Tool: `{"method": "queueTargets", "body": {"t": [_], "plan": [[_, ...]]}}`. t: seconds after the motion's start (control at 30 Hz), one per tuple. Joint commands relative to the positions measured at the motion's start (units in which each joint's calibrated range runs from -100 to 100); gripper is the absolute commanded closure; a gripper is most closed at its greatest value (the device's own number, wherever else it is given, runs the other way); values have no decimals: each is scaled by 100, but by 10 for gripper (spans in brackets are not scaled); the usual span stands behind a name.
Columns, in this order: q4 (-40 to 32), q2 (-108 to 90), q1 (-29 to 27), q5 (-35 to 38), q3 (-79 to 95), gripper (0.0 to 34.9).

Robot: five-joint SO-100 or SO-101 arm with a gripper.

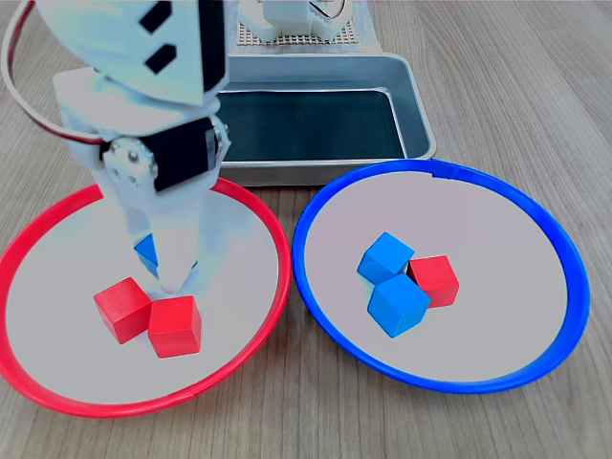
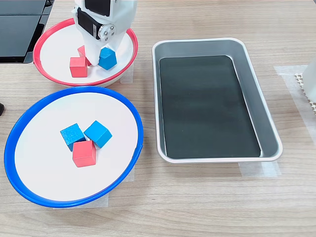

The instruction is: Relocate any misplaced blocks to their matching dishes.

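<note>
The red-rimmed dish (image 2: 47, 74) held two red blocks (image 2: 78, 67) and one blue block (image 2: 107, 58), at which the hand (image 2: 98, 52) stood; grip unclear. The blue-rimmed dish (image 2: 29, 192) held two blue cubes (image 2: 98, 134), one red cube (image 2: 84, 153).

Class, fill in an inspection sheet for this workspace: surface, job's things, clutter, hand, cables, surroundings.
Surface: wooden table, taped patches under the dishes and tray.
Job's things: red-rimmed dish holds two red blocks and one misplaced blue block. Blue-rimmed dish holds two blue blocks and one misplaced red block.
Clutter: grey metal tray with a dark inside, nothing in it.
Hand: the hand is down in the red-rimmed dish at the blue block; grip cannot be told.
Cables: red and white wires loop beside the arm.
Surroundings: dark objects at the second exterior view's left edge.
</note>
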State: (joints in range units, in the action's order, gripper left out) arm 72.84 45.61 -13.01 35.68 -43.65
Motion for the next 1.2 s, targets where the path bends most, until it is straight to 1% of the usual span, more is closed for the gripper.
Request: {"method": "queueTargets", "body": {"t": [0.0, 0.2, 0.3, 0.43, 0.6, 0.7, 0.97, 1.17], "plan": [[133, -975, 233, -142, 191, 346], [380, -1631, 882, -567, 100, 346], [388, -1648, 1240, -786, -9, 346], [347, -1546, 1899, -1060, 0, 346], [306, -1555, 2491, -1148, 373, 346], [289, -1503, 2491, -1138, 382, 346], [17, -1017, 1936, -918, 173, 346], [-148, -616, 1673, -674, -182, 346]]}}
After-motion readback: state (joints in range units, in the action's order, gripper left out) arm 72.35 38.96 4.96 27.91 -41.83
